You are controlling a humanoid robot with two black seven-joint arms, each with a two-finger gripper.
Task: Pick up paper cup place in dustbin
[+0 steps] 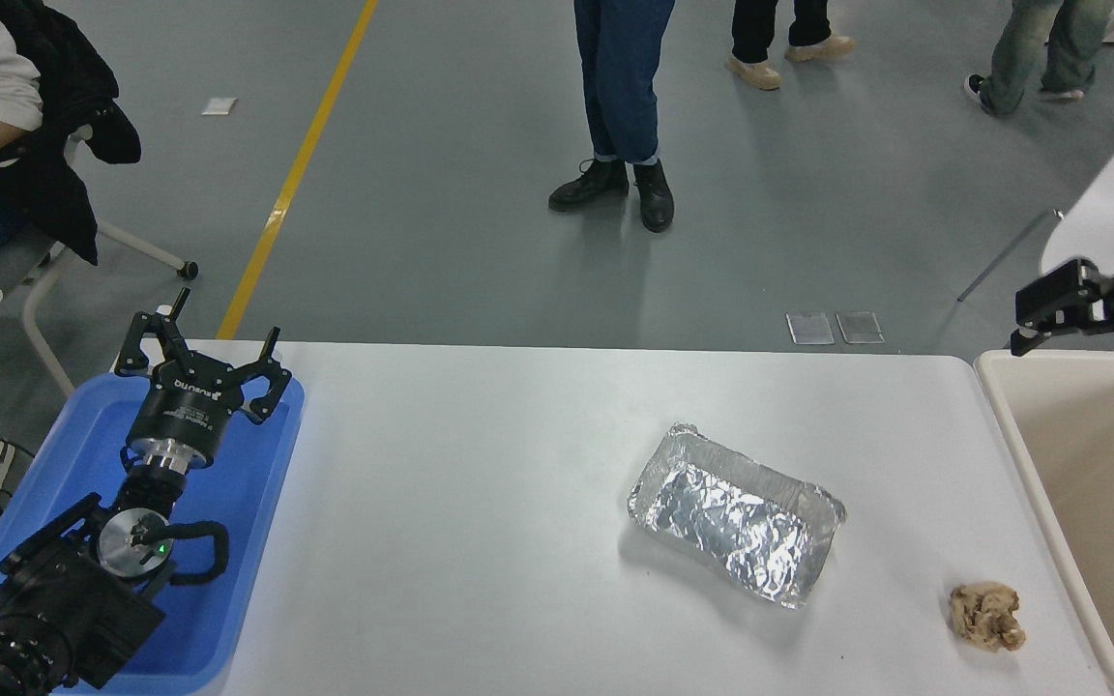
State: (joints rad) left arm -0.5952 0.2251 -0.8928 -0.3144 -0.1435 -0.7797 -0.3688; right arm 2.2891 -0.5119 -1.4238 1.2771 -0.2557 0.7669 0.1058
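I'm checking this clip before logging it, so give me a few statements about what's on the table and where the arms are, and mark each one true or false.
1. A paper cup stands on the table. False: no cup shows anywhere; only the foil tray and the crumpled paper wad lie there.
2. The left gripper is over the blue tray. True.
3. The right gripper holds the paper wad. False: it holds nothing and sits up by the dustbin's far rim.
4. The foil tray is empty. True.
5. The paper wad lies inside the dustbin. False: it lies on the table, beside the bin.
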